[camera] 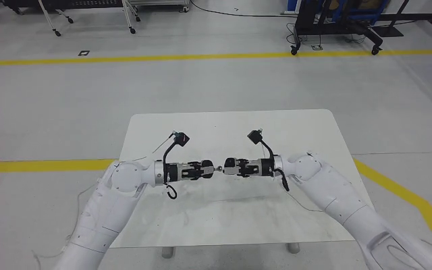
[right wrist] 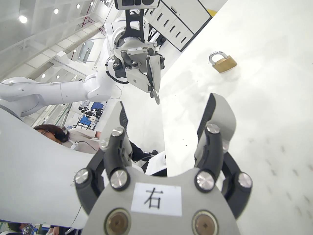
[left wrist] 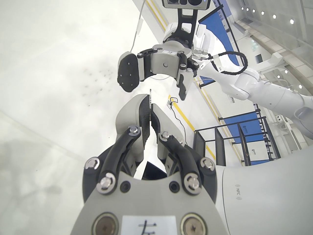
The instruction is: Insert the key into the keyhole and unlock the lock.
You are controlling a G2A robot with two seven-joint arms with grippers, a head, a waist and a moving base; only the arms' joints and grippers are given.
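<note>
Pinched tight in the left gripper [left wrist: 149,107]: a small silver key [right wrist: 156,98], round holed end poking past the pads (a mere sliver, edge-on, from that arm's own wrist). At 3 o'clock of it in the top view, just beside: the right gripper [right wrist: 166,101], spread wide. Flat on the white table [right wrist: 269,50], well apart from both: a brass padlock [right wrist: 223,62], steel shackle closed.

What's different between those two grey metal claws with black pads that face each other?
The left gripper is shut, pinching a thin silver metal key; the right gripper is open and empty. The left gripper's pads nearly meet; the right gripper's stand wide apart. Both are the same grey build, facing each other above the white table.
</note>
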